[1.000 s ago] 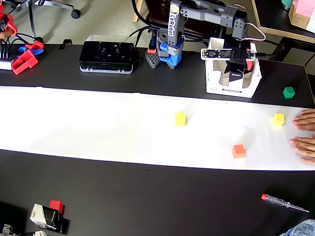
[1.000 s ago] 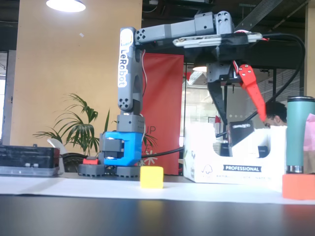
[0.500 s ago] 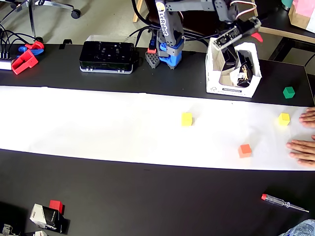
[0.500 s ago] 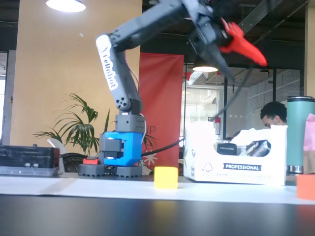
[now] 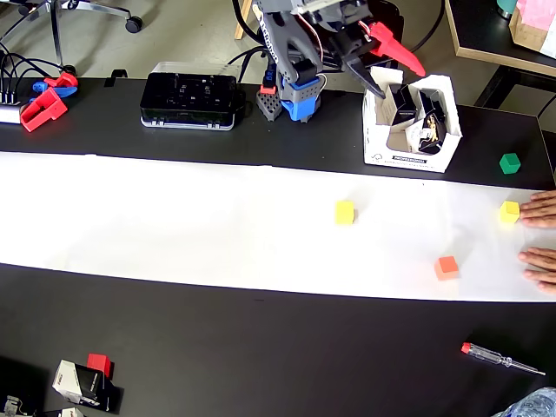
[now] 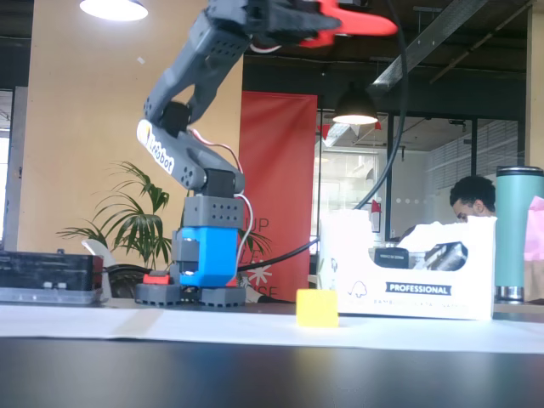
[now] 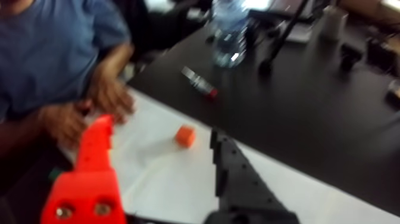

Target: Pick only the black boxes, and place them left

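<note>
Overhead view: the claw [image 5: 382,65] is raised near the arm's base at the far side of the table [image 5: 261,347], jaws spread wide, nothing between them. Just right of it stands a white open carton [image 5: 408,156] with black boxes [image 5: 407,102] inside, packed together. A further black box [image 5: 80,382] lies at the near left corner beside a small red block [image 5: 98,362]. On the white paper strip [image 5: 174,217]: two yellow cubes [image 5: 345,212] (the second at the far right by a person's hands [image 5: 543,233]), an orange cube [image 5: 446,267], and a green cube [image 5: 510,162] on bare table. A screwdriver [image 5: 502,358] lies near right.

Fixed view: the claw [image 6: 357,21] sits high, well above the carton [image 6: 408,280], empty. A black box [image 6: 399,255] shows inside the carton.

Wrist view (blurred): orange finger [image 7: 89,173] and dark finger [image 7: 238,179] well apart, holding nothing; the orange cube [image 7: 185,136] and the person's hands [image 7: 89,107] lie beyond.

Risks, as I judge them: the boxes sit tight in the carton, so a descent could catch the carton wall and tip it, or pinch two at once. The hands near the paper could be struck on a sweep.
</note>
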You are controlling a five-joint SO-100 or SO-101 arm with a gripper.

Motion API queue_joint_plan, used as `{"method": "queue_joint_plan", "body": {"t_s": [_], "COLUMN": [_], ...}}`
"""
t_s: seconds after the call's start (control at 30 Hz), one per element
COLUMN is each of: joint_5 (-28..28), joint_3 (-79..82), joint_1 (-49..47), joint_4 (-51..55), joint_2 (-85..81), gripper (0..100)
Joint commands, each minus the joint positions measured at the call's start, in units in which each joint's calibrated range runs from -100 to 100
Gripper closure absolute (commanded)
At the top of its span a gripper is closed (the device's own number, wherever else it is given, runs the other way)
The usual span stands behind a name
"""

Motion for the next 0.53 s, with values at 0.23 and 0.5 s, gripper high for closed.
{"method": "queue_joint_plan", "body": {"t_s": [0.23,0.5], "joint_5": [0.44,0.5], "joint_3": [12.47,17.17], "joint_1": [19.48,35.94], "joint_4": [-17.49,-17.65], "joint_2": [-23.55,-31.53], "gripper": [100,100]}}
